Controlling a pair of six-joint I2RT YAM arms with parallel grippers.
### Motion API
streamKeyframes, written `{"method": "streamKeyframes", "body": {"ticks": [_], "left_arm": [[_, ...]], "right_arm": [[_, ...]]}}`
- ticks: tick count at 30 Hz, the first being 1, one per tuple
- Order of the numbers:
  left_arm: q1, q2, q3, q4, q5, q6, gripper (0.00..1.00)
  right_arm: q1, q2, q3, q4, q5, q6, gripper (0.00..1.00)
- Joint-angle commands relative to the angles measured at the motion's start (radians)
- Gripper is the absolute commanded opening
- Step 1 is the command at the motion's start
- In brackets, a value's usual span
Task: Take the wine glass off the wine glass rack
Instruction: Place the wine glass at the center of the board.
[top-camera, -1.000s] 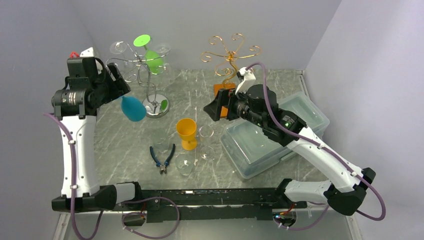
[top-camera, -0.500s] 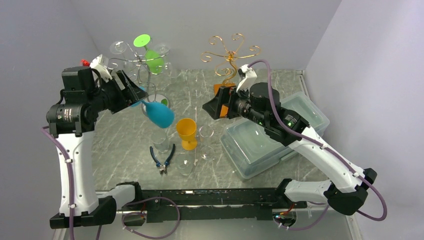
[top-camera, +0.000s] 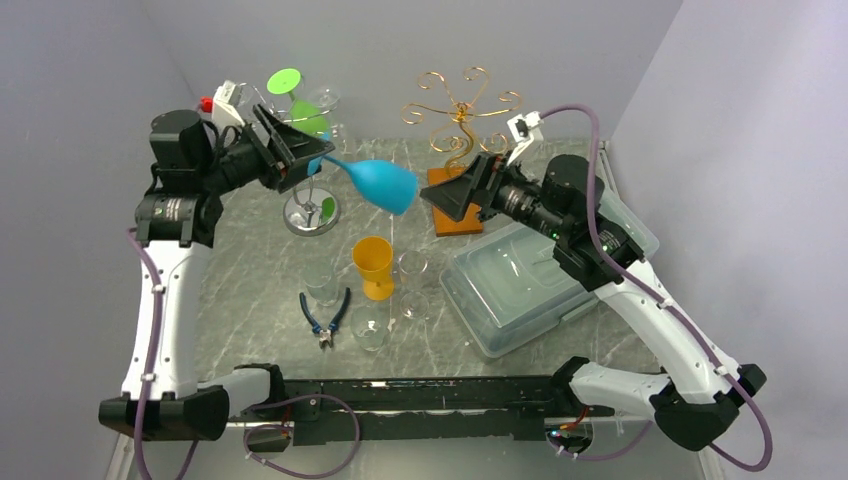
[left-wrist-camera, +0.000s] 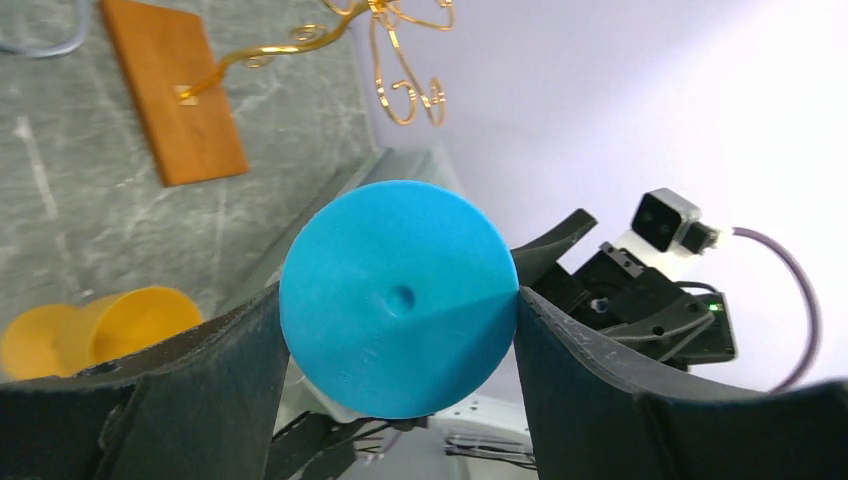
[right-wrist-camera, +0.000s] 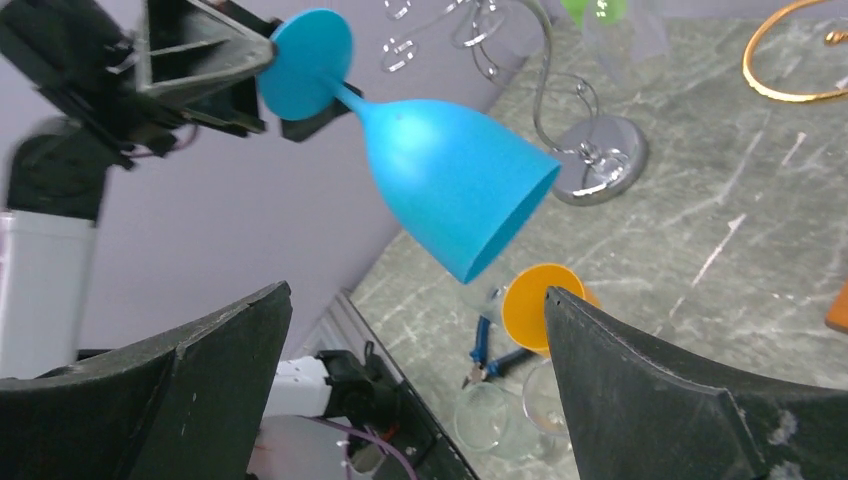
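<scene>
From the left wrist, the blue glass (left-wrist-camera: 398, 298) shows only its round foot, which hides stem and bowl; the gold rack (left-wrist-camera: 395, 60) runs off the top edge. From the right wrist, the green glass (right-wrist-camera: 598, 10) is cut off above.

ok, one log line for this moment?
left pincer: holds blue wine glass by foot, sideways in air, off silver rack | right pincer: open, facing its bowl

Wine glass (top-camera: 385, 185) between rack (top-camera: 300, 215) and stand (left-wrist-camera: 175, 95)
</scene>
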Motion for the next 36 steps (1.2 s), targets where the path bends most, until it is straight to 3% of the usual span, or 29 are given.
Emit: {"method": "streamKeyframes", "body": {"ticks": [1,5,11,22,36], "left_arm": [[-0.045,0.035,-0.047,0.342,0.082,-0.228,0.38],[-0.079,0.058,-0.070,0.462,0.060,-0.304,0.38],[-0.119,0.091,-0.111,0.605,0.053,-0.410,0.38],[-0.180,0.110,-0.143,0.703,0.031,-0.467,0.38],[-0.212,0.086,-0.256,0.901,-0.012,-0.593,0.38]], "right_arm": [[-0.091,-0.030,-0.039,0.189,-0.196,0.115,1.00],[-0.153,-0.030,-0.065,0.274,-0.287,0.193,1.00],[-0.187,-0.024,-0.072,0.311,-0.305,0.232,1.00],[-0.203,0.009,-0.055,0.377,-0.288,0.277,0.95],[-0.201,0.018,-0.099,0.514,-0.277,0.391,0.61]]}}
